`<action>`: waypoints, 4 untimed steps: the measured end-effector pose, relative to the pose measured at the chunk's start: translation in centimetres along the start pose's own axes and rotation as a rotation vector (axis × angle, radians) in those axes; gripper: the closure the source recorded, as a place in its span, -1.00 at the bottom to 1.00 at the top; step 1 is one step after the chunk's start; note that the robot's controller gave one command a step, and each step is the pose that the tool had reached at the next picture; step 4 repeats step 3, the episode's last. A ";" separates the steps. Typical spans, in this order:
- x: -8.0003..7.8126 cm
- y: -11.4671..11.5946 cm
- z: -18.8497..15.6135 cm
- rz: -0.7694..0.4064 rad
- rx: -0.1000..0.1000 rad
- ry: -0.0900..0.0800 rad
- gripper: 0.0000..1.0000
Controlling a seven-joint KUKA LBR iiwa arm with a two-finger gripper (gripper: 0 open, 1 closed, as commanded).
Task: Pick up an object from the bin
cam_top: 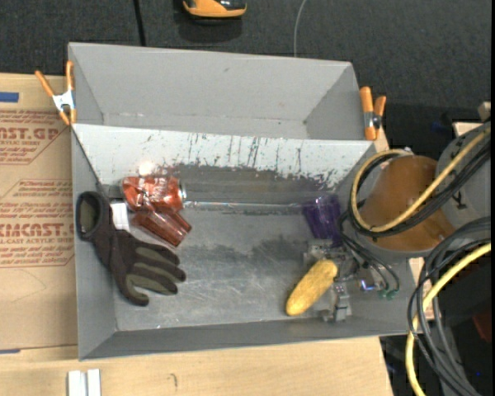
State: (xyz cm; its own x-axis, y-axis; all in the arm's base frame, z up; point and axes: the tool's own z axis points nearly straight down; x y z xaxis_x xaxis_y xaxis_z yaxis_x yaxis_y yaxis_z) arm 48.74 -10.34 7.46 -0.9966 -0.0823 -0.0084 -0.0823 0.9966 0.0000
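Grey metal bin (223, 97), sloped walls, so loose things settle toward the flat floor.

Far left: dark glove (132, 262), limp, cuff up against the left wall, fingertips pointing right. It lies where the slope lets it slump.

Just beyond it, touching or nearly so: red crinkled packet (153, 198), wedged at the foot of the far wall. Looks soft and slippery to handle.

Middle floor bare, scratched.

Right, at the foot of the far wall: small purple thing (322, 215), partly behind the arm's cables. Kind not clear.

Near right corner: yellow lumpy oblong thing (311, 288), somewhat like a corn cob, lying slantwise, near end lower left, far end upper right. Apart from the rest, which makes it the easiest pick.

Tool (340, 291) sits low, right against the yellow thing's right side, the arm coming in from the right. Open or closed: cannot tell. The mechanism and wires crowd that spot. Likely target is the yellow thing, judging by closeness. Not lifted yet, it rests on the floor.
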 end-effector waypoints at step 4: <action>-1.7 5.6 -19.6 -0.227 0.002 -0.001 1.00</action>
